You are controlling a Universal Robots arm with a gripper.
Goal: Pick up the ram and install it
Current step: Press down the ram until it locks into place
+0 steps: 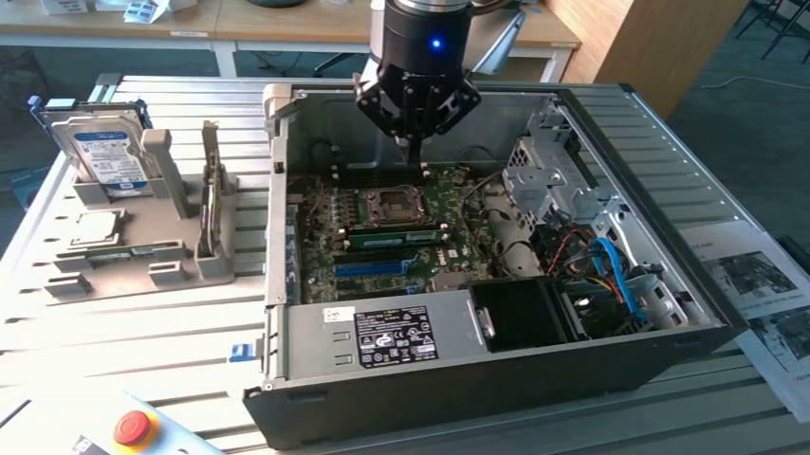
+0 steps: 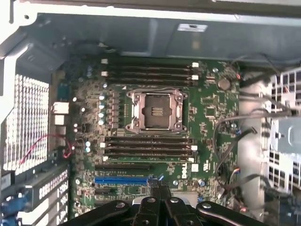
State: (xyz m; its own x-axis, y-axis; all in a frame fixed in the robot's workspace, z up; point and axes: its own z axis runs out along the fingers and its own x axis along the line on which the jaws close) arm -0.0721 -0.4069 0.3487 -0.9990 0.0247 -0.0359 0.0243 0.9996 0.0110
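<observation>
1. Ram [image 1: 211,190] stands on edge in the grey holder [image 1: 190,270] beside the open computer case [image 1: 506,379], at the exterior view's left.
2. Gripper [image 1: 412,147] hangs upright over the motherboard [image 2: 207,108], fingers [image 2: 160,193] clenched together, empty.
3. Hard drive [image 1: 108,156] and processor chip [image 1: 95,227] sit in the same holder.
4. Cables [image 1: 608,265] crowd the case's right side.

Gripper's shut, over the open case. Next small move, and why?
Probably lift clear of the case and head toward the grey holder at the exterior view's left. The gripper is shut on nothing above the motherboard, while the ram stands in that holder, untouched.
</observation>
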